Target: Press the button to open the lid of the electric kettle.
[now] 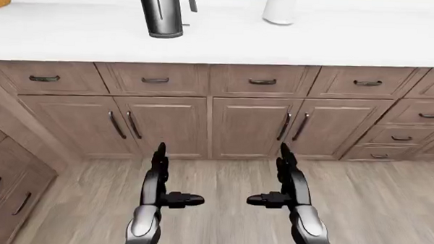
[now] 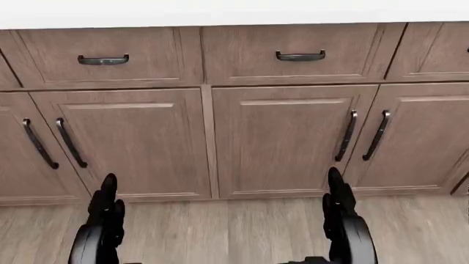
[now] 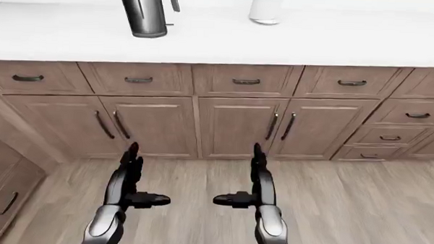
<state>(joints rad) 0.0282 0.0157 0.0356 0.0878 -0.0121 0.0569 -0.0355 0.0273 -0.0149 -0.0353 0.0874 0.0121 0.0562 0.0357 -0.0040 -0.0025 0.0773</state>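
Left-eye view: electric kettle on white counter, top left, lid cropped. Left hand and right hand low over wooden floor — fingers straight, spread, holding nothing.
Head view: cabinet doors, both hands' fingertips upward.

- The electric kettle, at the top left of the left-eye view, has a dark, brushed-metal-looking body with a soft vertical sheen.
- The white container near the top centre looks smooth and slightly glossy, like plastic or ceramic.
- The countertop is plain white, matt and smooth.
- The cabinet fronts show brown wood grain with a matt finish.
- The cabinet handles look like dark metal, faintly shiny.
- The floor is pale grey-brown wood plank, matt, with visible grain.
- The left hand and right hand are glossy black, with grey metallic forearms below.
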